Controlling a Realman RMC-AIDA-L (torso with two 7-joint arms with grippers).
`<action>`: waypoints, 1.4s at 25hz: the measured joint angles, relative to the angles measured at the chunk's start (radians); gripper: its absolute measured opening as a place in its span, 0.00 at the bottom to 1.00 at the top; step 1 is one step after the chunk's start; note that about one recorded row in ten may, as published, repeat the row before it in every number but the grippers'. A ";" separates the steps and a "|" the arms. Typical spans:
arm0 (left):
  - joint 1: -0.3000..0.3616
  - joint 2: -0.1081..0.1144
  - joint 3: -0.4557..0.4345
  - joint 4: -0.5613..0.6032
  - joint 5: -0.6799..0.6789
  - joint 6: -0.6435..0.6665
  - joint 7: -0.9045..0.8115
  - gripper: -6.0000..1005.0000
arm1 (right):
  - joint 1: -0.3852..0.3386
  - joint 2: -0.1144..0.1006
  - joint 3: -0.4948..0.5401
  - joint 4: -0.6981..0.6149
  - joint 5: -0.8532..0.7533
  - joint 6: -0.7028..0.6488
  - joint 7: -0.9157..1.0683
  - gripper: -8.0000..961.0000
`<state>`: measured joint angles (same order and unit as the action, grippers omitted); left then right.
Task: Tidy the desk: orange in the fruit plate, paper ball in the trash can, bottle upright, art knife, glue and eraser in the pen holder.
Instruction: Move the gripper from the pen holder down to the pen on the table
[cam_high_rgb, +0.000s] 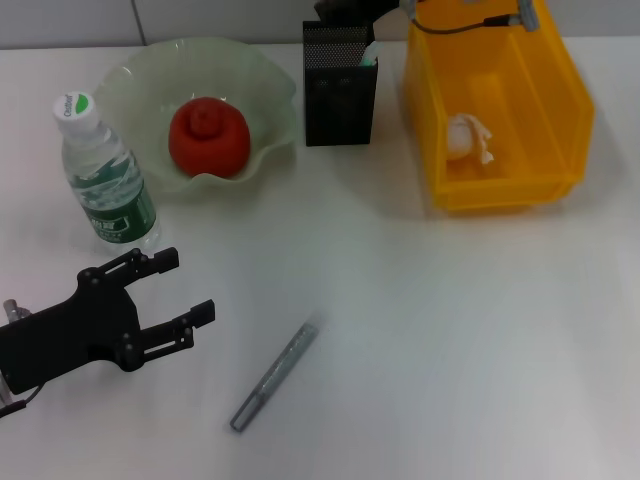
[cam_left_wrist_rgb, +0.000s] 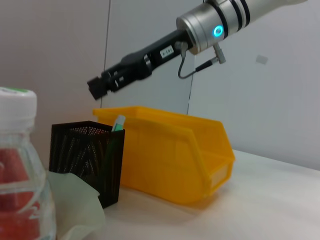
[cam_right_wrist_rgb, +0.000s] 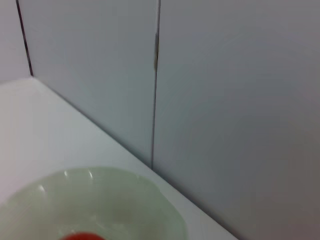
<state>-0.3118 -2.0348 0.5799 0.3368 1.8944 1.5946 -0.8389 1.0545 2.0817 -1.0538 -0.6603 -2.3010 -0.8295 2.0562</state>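
Note:
The orange (cam_high_rgb: 208, 137) lies in the pale green fruit plate (cam_high_rgb: 262, 88) at the back left. Beside the plate the bottle (cam_high_rgb: 105, 175) stands upright with its cap on. The paper ball (cam_high_rgb: 467, 138) rests inside the yellow trash can (cam_high_rgb: 545, 110). A grey art knife (cam_high_rgb: 275, 375) lies flat on the desk near the front. My left gripper (cam_high_rgb: 188, 287) is open just below the bottle, holding nothing. A green-and-white tip, perhaps the glue (cam_high_rgb: 368, 55), pokes out of the black mesh pen holder (cam_high_rgb: 340, 90). My right gripper (cam_left_wrist_rgb: 97, 87) hovers above that holder. The eraser is out of view.
The white desk ends at a grey wall behind the plate (cam_right_wrist_rgb: 100, 195), the pen holder (cam_left_wrist_rgb: 87, 160) and the trash can (cam_left_wrist_rgb: 170, 160). The right arm (cam_left_wrist_rgb: 215, 25) reaches over the trash can's back edge.

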 joint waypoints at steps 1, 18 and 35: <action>0.000 0.000 0.000 0.000 0.000 0.000 0.000 0.81 | -0.011 0.000 0.000 -0.015 0.024 -0.013 -0.007 0.63; 0.003 0.046 0.039 0.042 0.008 0.078 -0.074 0.81 | -0.191 -0.031 -0.052 -0.259 0.253 -0.703 -0.309 0.64; 0.001 0.049 0.044 0.083 0.048 0.084 -0.122 0.81 | -0.114 0.005 -0.417 -0.152 0.159 -0.621 -0.351 0.64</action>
<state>-0.3111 -1.9858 0.6244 0.4198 1.9419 1.6782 -0.9612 0.9400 2.0862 -1.4708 -0.8120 -2.1423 -1.4500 1.7048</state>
